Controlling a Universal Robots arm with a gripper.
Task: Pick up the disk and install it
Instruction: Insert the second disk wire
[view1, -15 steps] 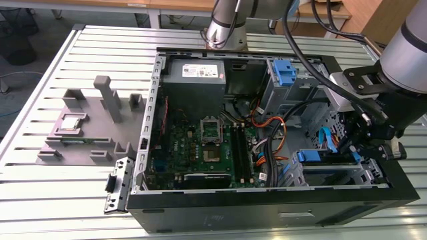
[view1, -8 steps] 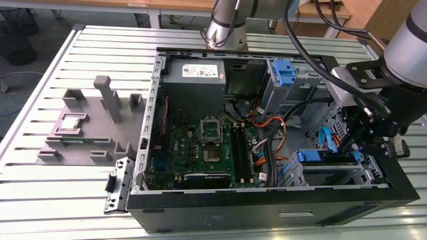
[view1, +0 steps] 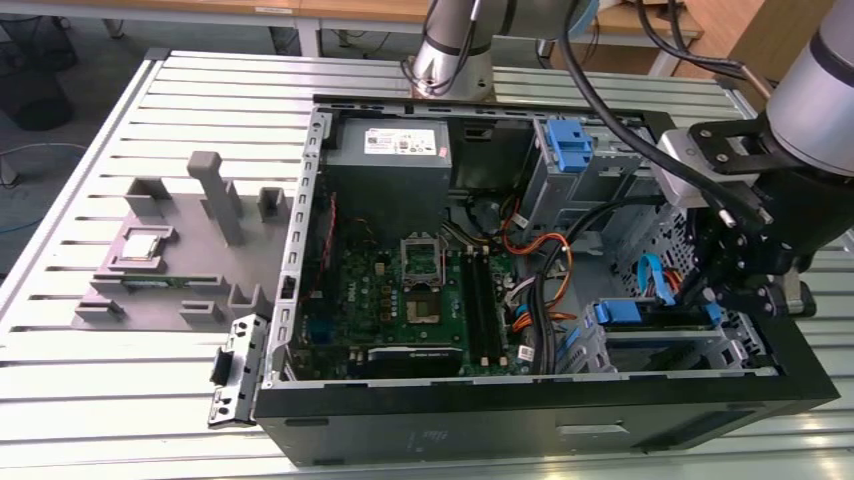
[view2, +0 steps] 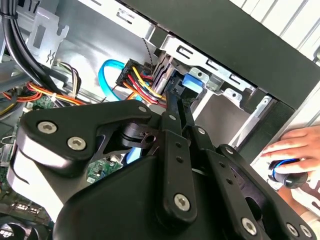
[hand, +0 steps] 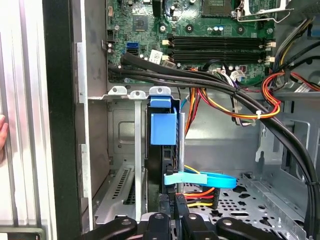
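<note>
One disk (hand: 163, 127), its blue carrier showing, stands edge-on in the metal drive cage (hand: 117, 150) at a corner of the open computer case (view1: 534, 420). My gripper (hand: 174, 220) is right at the disk's near end, but clamped or loose, I cannot tell. Just beside it a flat blue cable (hand: 200, 179) and red, yellow and orange wires (hand: 200, 200) crowd the bay, and beyond them a black cable bundle (hand: 200, 82) crosses before the green motherboard (hand: 200, 20).

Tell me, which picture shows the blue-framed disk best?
The first wrist view: the disk stands edge-on in its bay in the computer case, blue carrier facing the camera. The exterior view shows its long top edge, blue at both ends, beside the gripper; the second wrist view, a blue corner.
</note>
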